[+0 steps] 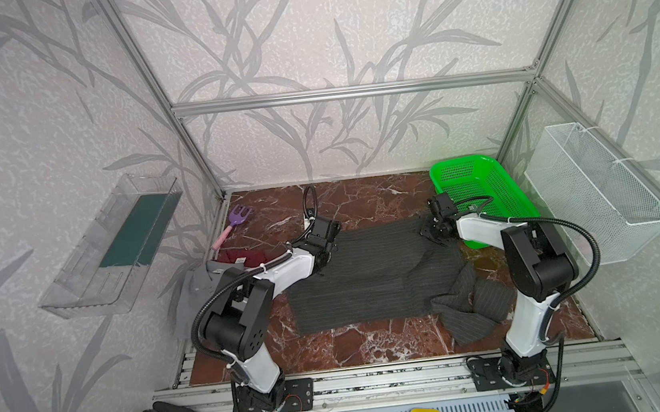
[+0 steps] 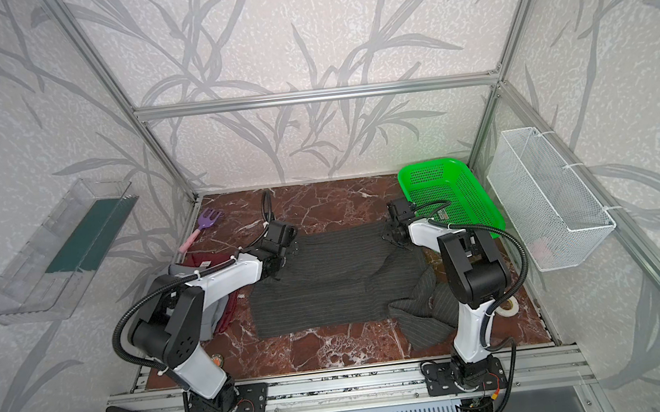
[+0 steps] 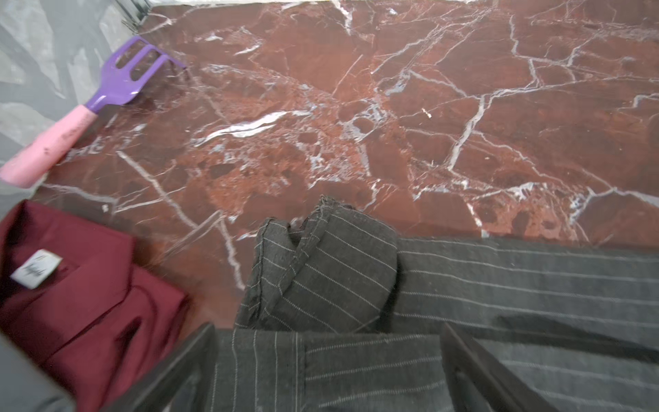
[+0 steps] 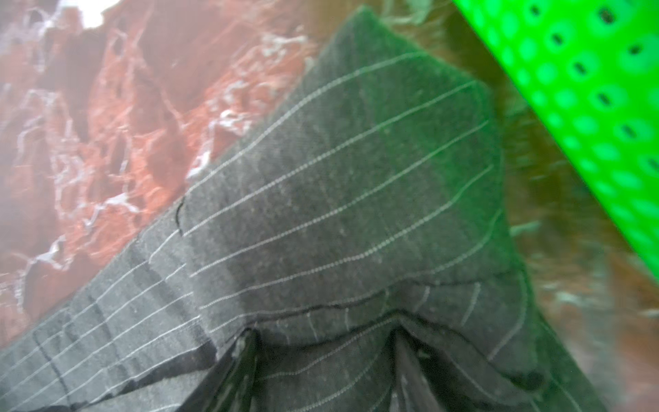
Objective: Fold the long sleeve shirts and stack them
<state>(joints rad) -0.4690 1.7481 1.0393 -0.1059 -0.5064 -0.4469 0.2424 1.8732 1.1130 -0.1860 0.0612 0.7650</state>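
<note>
Because a loose sleeve [image 1: 472,305] lies bunched nearest, well short of the green basket [image 1: 481,191], folding may drag it crooked. The pinstriped shirt [image 1: 369,278] spreads on the counter [image 1: 376,344] beside that basket. Left fingers [image 3: 478,367] gape over its edge, across from the basket. Right fingers [image 4: 239,367] straddle a fold just beside the basket, grip unclear, so it could slip.
</note>
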